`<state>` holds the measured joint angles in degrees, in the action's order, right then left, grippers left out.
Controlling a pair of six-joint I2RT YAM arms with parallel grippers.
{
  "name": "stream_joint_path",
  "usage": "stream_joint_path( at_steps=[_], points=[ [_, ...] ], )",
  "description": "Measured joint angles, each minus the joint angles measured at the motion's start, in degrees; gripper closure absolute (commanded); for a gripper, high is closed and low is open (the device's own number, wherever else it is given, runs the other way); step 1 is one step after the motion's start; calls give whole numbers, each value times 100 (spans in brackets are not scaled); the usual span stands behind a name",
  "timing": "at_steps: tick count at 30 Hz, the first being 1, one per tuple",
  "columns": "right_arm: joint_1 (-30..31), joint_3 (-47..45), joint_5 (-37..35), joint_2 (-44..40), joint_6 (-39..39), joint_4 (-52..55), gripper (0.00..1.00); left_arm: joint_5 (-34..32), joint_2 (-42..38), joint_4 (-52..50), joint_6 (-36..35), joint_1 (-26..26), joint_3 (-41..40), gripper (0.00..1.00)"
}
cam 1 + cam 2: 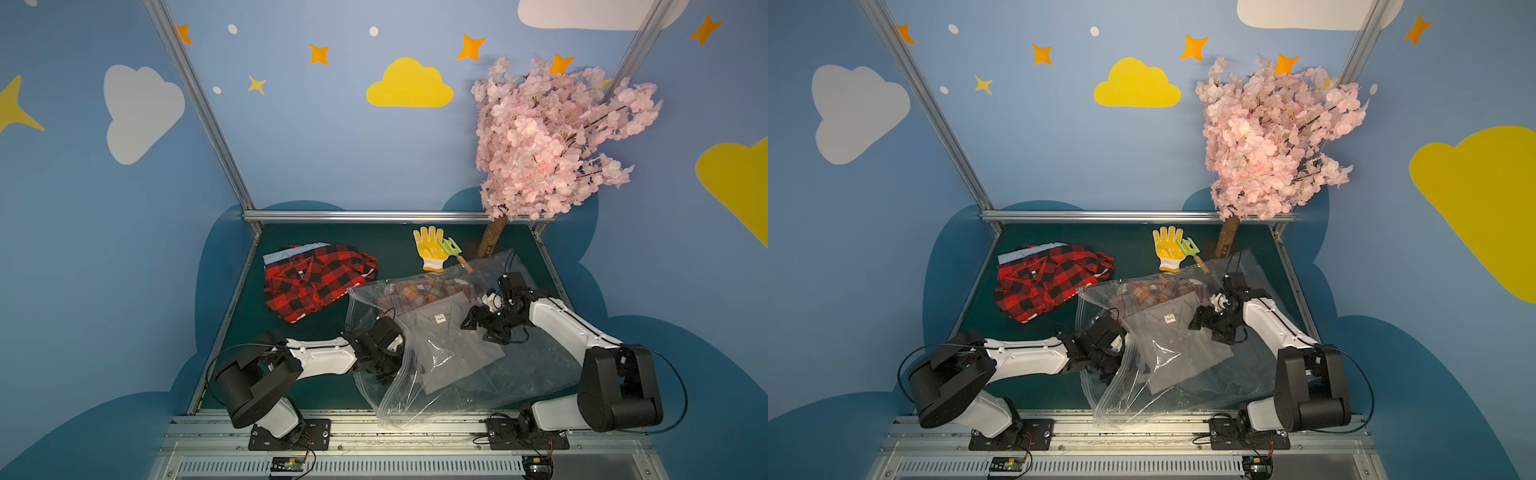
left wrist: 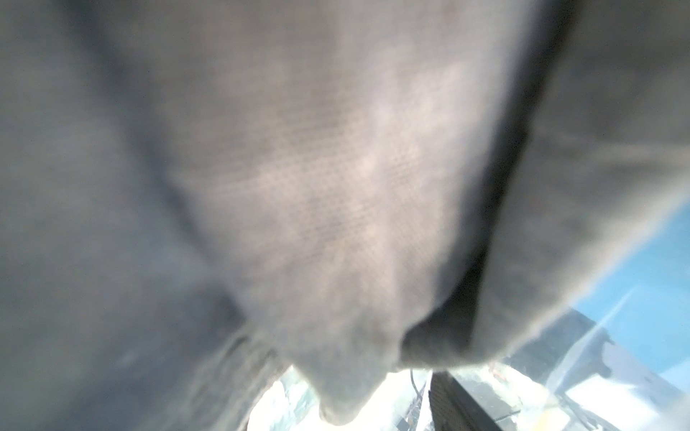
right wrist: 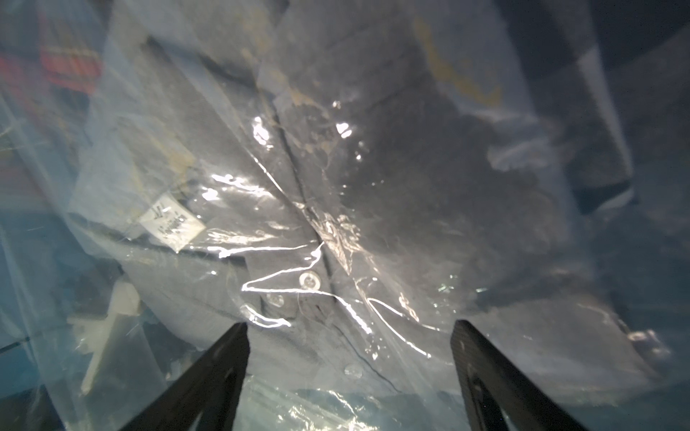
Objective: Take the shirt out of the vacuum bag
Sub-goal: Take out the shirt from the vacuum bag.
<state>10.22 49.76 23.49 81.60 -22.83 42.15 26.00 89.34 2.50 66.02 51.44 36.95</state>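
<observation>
The grey shirt (image 1: 453, 345) lies inside the vacuum bag (image 1: 399, 401) by the worktop's (image 1: 324, 330) front edge. The right gripper (image 3: 351, 328) hangs spread over it. The left gripper (image 1: 384, 365) sits at the bag's mouth, its jaws hidden, so I cannot tell their state.

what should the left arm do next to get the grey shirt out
Probably close the left gripper on the grey shirt and pull it out of the vacuum bag: grey fabric fills its wrist view, and the right gripper is open, holding nothing.
</observation>
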Motion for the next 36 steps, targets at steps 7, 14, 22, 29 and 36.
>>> stream_joint_path(
  at_steps=[7,14,22,29,36],
  points=[
    [0,-94,17,0,-26,-68,13,-216,485,81,48,107,476,24],
    [0,-282,107,0,-76,-223,13,-476,817,780,317,153,566,28],
    [0,-376,153,0,-94,-310,13,-859,1093,1545,496,170,411,71],
    [0,-378,170,0,-92,-339,13,-699,1045,2249,586,-22,-81,87],
    [-129,-310,160,0,-39,-264,13,-330,254,1537,444,-256,-111,90]
  ],
)
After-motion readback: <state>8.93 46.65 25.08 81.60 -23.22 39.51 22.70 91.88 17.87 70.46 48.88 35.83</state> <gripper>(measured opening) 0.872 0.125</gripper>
